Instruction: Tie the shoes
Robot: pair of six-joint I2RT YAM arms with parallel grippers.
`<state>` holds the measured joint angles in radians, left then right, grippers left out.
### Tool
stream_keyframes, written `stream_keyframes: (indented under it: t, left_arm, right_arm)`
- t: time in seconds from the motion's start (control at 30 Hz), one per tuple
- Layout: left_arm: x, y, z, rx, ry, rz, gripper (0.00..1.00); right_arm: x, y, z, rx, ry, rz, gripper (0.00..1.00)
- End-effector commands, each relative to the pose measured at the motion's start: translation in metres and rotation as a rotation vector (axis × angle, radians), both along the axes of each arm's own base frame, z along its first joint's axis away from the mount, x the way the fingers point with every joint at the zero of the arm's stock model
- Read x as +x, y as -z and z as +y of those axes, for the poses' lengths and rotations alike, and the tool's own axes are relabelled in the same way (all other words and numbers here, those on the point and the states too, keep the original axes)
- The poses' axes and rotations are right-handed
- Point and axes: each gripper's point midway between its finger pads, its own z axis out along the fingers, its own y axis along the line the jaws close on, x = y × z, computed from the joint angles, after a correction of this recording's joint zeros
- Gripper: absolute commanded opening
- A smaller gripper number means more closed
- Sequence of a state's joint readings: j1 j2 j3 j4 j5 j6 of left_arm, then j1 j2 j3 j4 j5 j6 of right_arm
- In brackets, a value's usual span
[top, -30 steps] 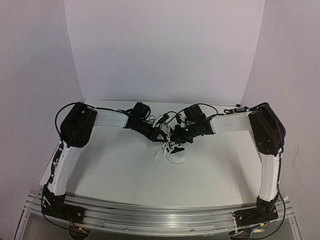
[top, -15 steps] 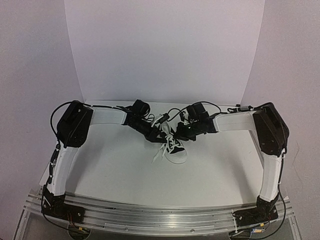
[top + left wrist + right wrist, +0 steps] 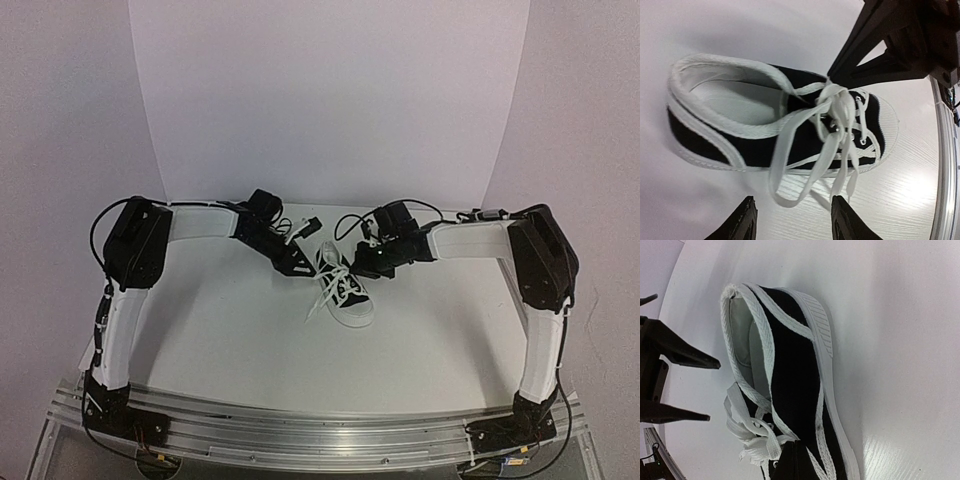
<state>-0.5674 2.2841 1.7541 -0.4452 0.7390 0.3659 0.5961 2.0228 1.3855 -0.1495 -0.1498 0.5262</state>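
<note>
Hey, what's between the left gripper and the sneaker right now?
Only a loose loop of lace, trailing from the sneaker over bare table toward the open left gripper; the left wrist view shows it.

Bare table [image 3: 230, 340] stands open ahead of the sneaker [image 3: 350, 295] at its toe. The left gripper [image 3: 302, 265] blocks its left flank, the right gripper [image 3: 367, 262] crowds the knot [image 3: 832, 97], and loose laces [image 3: 777, 192] spill toward the left.

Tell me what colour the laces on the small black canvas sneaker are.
White; the long flat laces show best in the left wrist view.
</note>
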Motion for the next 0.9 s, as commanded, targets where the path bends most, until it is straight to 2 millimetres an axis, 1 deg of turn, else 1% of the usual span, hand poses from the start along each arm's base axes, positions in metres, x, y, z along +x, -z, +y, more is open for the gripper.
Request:
stream_keyframes:
  t: [0.0,0.07,0.17,0.37,0.43,0.5,0.57,0.6,0.67,0.7,0.77,0.87]
  left_arm:
    - [0.023,-0.015,-0.007,-0.016,-0.014,-0.105,0.54]
    - [0.027,-0.012,-0.01,-0.023,-0.019,-0.099,0.55]
    - [0.027,-0.003,-0.012,-0.027,0.002,-0.097,0.58]
    - [0.01,0.007,-0.018,-0.043,0.09,-0.066,0.59]
    - [0.005,0.018,-0.018,-0.015,0.104,-0.055,0.58]
    - [0.003,0.028,-0.018,0.006,0.106,-0.041,0.55]
    - [0.001,0.034,-0.02,0.019,0.108,-0.033,0.47]
    - [0.0,0.035,-0.02,0.022,0.109,-0.03,0.4]
    - [0.0,0.033,-0.02,0.022,0.107,-0.031,0.15]
    - [0.0,0.031,-0.02,0.022,0.101,-0.033,0.04]
    - [0.002,0.023,-0.018,0.016,0.089,-0.045,0.0]
    - [0.003,0.011,-0.013,0.007,0.078,-0.064,0.0]
  right_arm:
    - [0.009,-0.036,0.006,0.04,-0.019,-0.06,0.0]
    - [0.009,-0.035,0.007,0.045,-0.023,-0.056,0.0]
    - [0.009,-0.035,0.008,0.045,-0.027,-0.056,0.0]
    - [0.009,-0.03,0.009,0.042,-0.031,-0.043,0.0]
    - [0.01,-0.03,0.009,0.04,-0.029,-0.043,0.0]
    - [0.01,-0.029,0.009,0.037,-0.03,-0.042,0.0]
    - [0.01,-0.029,0.009,0.031,-0.031,-0.043,0.0]
    - [0.011,-0.028,0.008,0.028,-0.029,-0.042,0.0]
    - [0.011,-0.028,0.007,0.022,-0.028,-0.045,0.0]
    - [0.011,-0.029,0.007,0.022,-0.028,-0.046,0.0]
    - [0.011,-0.028,0.006,0.016,-0.025,-0.047,0.0]
    - [0.014,-0.028,0.0,-0.013,-0.003,-0.063,0.0]
